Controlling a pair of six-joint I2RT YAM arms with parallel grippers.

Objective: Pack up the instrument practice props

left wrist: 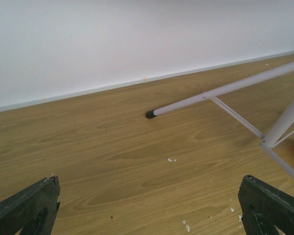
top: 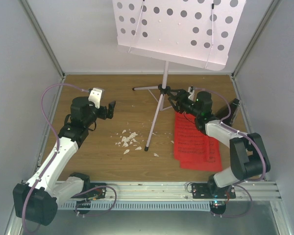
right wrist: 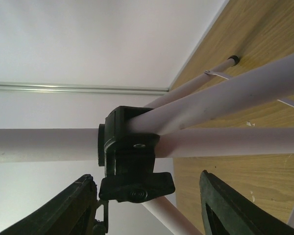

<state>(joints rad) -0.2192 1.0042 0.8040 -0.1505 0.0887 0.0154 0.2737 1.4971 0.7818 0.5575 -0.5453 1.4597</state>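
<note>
The white music stand stands at the back middle, with its hole-dotted tray [top: 176, 29] high up and its thin tripod legs [top: 154, 122] on the wooden floor. My right gripper [top: 175, 99] is open beside the stand's black leg hub [top: 161, 88]. In the right wrist view the hub's black clamp knob [right wrist: 137, 186] sits between the open fingers of that gripper [right wrist: 147, 208]. Red music sheets [top: 196, 142] lie flat under my right arm. My left gripper [top: 110, 109] is open and empty, left of the stand; in its wrist view [left wrist: 149, 210] one leg's black tip [left wrist: 151, 113] lies ahead. The metronome is not clearly visible.
Small white crumbs [top: 127, 139] lie scattered between the arms, by the front leg. A dark object [top: 233, 110] shows partly behind my right arm near the right wall. White walls enclose the back and both sides. A metal rail [top: 152, 188] runs along the near edge.
</note>
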